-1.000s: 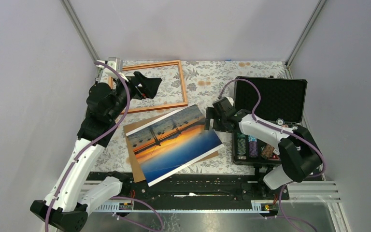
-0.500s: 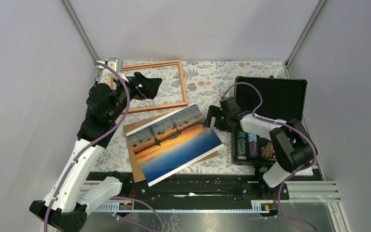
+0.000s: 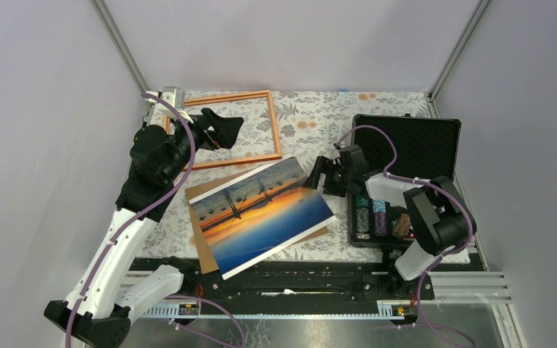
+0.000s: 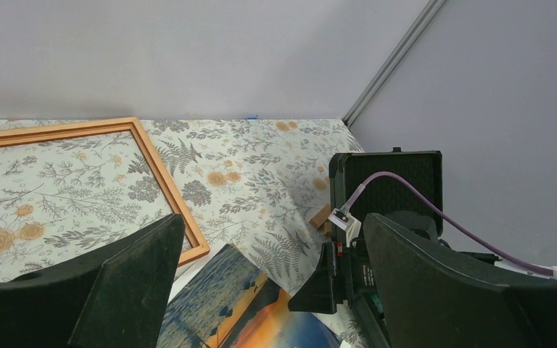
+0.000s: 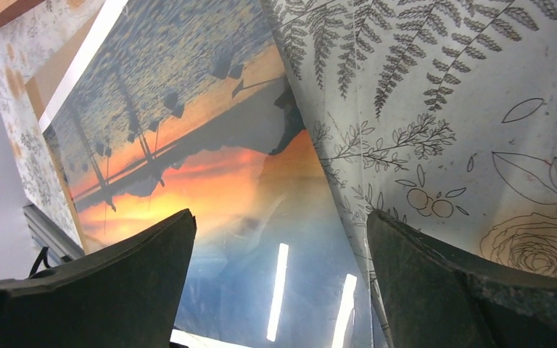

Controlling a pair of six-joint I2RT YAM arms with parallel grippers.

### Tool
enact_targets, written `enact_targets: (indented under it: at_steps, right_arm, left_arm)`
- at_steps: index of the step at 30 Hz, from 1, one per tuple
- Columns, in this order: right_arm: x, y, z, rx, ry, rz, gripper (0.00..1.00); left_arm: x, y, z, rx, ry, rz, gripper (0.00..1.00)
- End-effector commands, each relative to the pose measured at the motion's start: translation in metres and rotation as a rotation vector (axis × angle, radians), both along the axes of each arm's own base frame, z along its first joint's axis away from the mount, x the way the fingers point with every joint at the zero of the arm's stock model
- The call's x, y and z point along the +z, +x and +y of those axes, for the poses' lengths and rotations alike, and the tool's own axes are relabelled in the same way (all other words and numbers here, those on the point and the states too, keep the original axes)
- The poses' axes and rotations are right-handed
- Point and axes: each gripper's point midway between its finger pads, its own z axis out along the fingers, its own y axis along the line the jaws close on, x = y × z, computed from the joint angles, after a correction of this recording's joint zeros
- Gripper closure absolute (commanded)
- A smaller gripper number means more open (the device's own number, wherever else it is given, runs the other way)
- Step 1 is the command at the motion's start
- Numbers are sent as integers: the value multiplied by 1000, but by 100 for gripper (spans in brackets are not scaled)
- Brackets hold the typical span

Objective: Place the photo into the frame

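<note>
Left claw [image 3: 230, 128] arm hides frame [image 3: 275, 130] left rail.

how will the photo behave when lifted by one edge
The photo looks thin, so it will probably droop from a pinched edge. Its glossy face mirrors lights, so a grip may slip. It lies flat on the brown board, so catching its edge seems hard.

My right hand [image 5: 279, 221] hangs with both dark fingers spread wide above the sunset bridge photo [image 5: 188, 167], whose glossy surface catches two streaks of light. The floral desk cloth [image 5: 464, 109] fills the right. A brown backing board [image 5: 47, 81] and a wooden frame [image 5: 0, 10] corner show at upper left.
</note>
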Motion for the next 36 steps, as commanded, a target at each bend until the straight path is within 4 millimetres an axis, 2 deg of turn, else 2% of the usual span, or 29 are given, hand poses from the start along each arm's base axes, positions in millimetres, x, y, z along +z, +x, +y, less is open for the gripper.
enact_targets:
  at_steps: [1,8,18,24,32,36]
  right_arm:
    - [11,-3,9,41,75,-17,5]
    - [34,-11,19,62,171,-29,8]
    - [64,-12,29,64,284,-70,11]
    - [62,-5,31,69,286,-99,10]
    - [59,12,47,65,381,-106,9]
    - [66,15,56,44,486,-95,17]
  left_arm:
    - [11,-2,-2,-7,-22,-32,1]
    - [10,-1,-3,-11,-24,-28,1]
    - [10,-1,-3,-11,-29,-24,1]
    - [11,-2,-3,-16,-34,-27,1]
    - [10,-2,-4,-18,-35,-24,1]
    - [10,-3,-5,-22,-34,-24,1]
